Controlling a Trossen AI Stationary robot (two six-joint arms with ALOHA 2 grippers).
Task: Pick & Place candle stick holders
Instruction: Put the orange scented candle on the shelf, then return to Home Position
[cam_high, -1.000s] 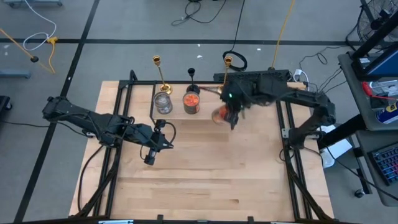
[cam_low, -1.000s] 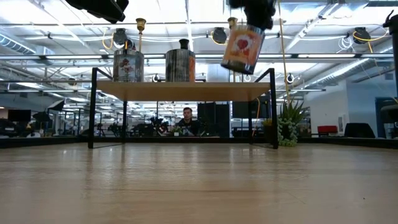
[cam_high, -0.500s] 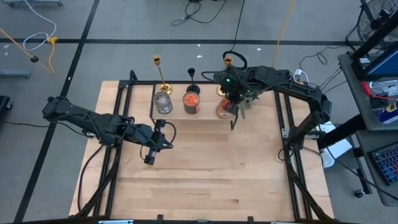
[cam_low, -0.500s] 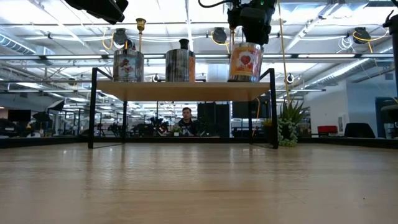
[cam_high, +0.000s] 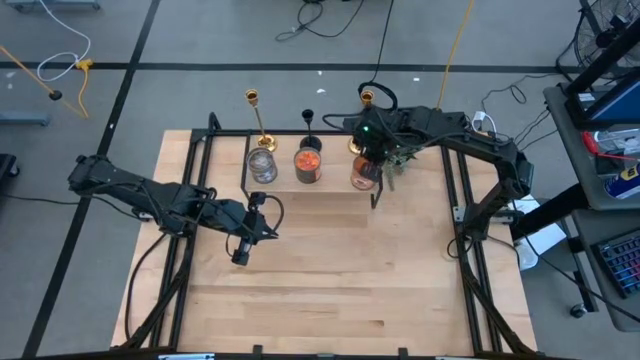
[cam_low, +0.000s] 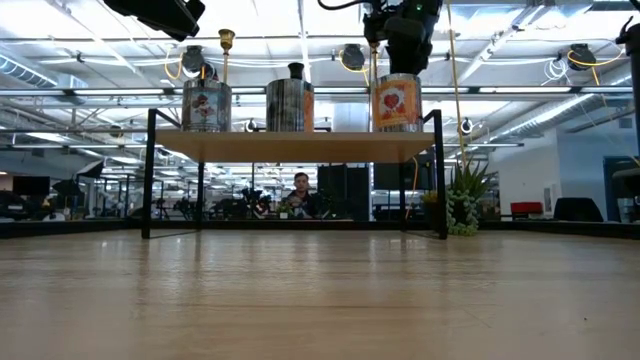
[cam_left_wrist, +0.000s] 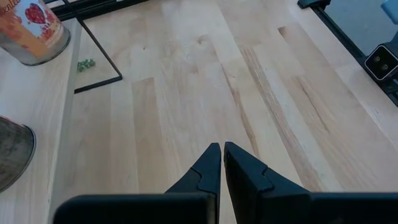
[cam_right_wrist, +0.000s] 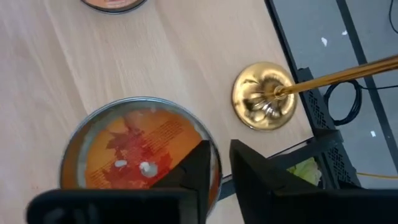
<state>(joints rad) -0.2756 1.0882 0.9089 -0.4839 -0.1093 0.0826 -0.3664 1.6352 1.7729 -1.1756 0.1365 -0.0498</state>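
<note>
Two gold candlesticks and a shorter black one stand on their round bases at the back of a raised wooden shelf. The right gold one's base also shows in the right wrist view. My right gripper is over the shelf's right end, opening on an orange candle tin just in front of that candlestick. My left gripper is shut and empty over the bare table, in front of the shelf's left end. My right gripper is letting go of the orange tin's rim, on the side toward the gold candlestick. One finger is inside the tin over the wax and the other is outside. The fingers point down from above. The tin stands upright on the shelf.
Two more tins stand on the shelf's left and middle parts. The shelf rests on thin black legs. A green plant stands beside the shelf's right end. The table in front of the shelf is bare wood.
My right gripper has carried the orange tin toward the table's far edge and down. The tin hung tilted and clear in front of the shelf; now it stands upright on the shelf's right end, beside the right gold candlestick.
</note>
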